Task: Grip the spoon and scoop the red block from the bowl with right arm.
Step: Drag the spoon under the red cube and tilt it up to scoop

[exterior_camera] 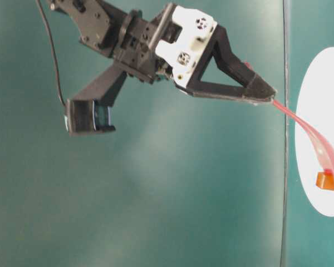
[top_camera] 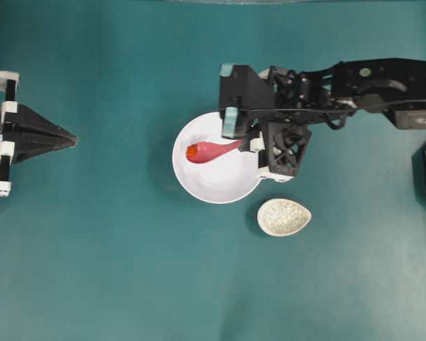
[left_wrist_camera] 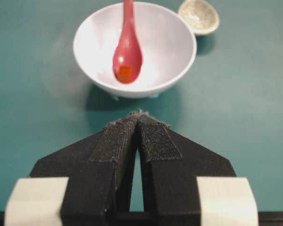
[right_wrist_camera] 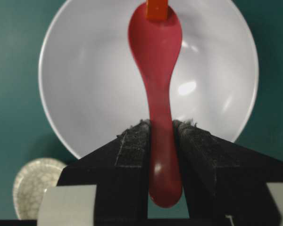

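The right gripper [right_wrist_camera: 161, 136] is clamped on the spoon [right_wrist_camera: 156, 70], both pads pressed to the handle w/ the handle's rounded end sticking out behind the jaws toward the wrist cam. The scoop reaches out straight ahead of the fingertips, over the inside of the bowl [right_wrist_camera: 85, 94]. The red block [right_wrist_camera: 156, 9] sits at the far tip of the scoop, as far from the jaws as the spoon goes; in the right wrist view it's cut off by the top edge.

Overhead: the right gripper [top_camera: 247, 142] sits over the bowl's [top_camera: 220, 185] rim on the side nearest its arm, spoon [top_camera: 213, 150] pointing away from it across the bowl, red block [top_camera: 192, 151] in the scoop end. Speckled dish [top_camera: 284, 217] lies on the table just beside the bowl, off to one side of the right gripper, apart from both.

Table-level view: spoon [exterior_camera: 312, 133] curves down from the fingertips into the bowl [exterior_camera: 323, 111], block [exterior_camera: 325, 180] at its low end.

Left gripper [left_wrist_camera: 139, 120] is well apart from all that, pads pressed together w/ nothing between them. Bowl [left_wrist_camera: 179, 61] is straight ahead of it, near, not touching; spoon [left_wrist_camera: 127, 52] and block [left_wrist_camera: 125, 73] are inside the bowl, dish [left_wrist_camera: 199, 16] further beyond.
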